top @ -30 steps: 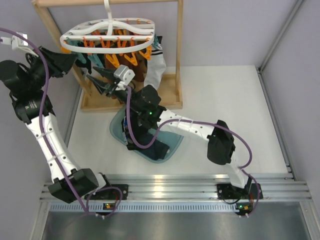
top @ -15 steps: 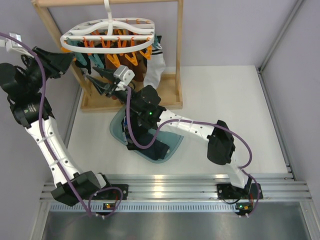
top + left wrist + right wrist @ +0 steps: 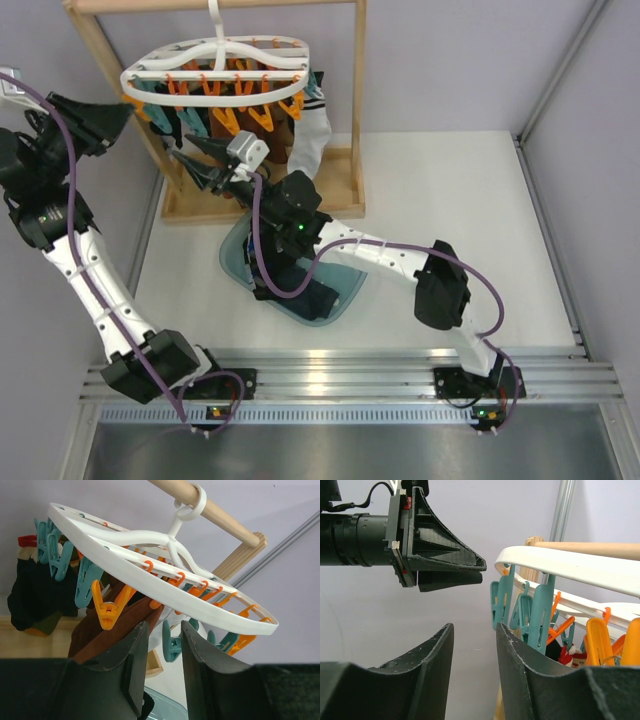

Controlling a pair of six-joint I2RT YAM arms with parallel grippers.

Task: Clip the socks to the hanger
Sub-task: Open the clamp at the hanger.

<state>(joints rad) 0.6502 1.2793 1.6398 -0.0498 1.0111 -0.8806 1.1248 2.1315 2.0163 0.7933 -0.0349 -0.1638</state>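
Observation:
The white oval hanger (image 3: pixel 215 62) hangs by its hook from the wooden rack's top bar, with orange and teal clips under it. Dark socks (image 3: pixel 188 125) hang clipped at its left side; more dark socks (image 3: pixel 312 297) lie in the teal basin (image 3: pixel 232 255). My left gripper (image 3: pixel 122 112) is open and empty, held left of the hanger's left end; its wrist view looks up at the hanger (image 3: pixel 150 587) and a clipped dark sock (image 3: pixel 35 595). My right gripper (image 3: pixel 190 155) is open and empty, just below the hanger's left end, beside teal clips (image 3: pixel 540 605).
The wooden rack (image 3: pixel 100 50) stands at the back left on a flat base (image 3: pixel 200 207). Large brown socks (image 3: pixel 272 140) and a white striped sock (image 3: pixel 312 130) hang from the hanger. The left gripper (image 3: pixel 481 571) shows in the right wrist view.
My left arm has drawn back to the left, away from the hanger's left end. The right arm, the hanger and the socks have not moved.

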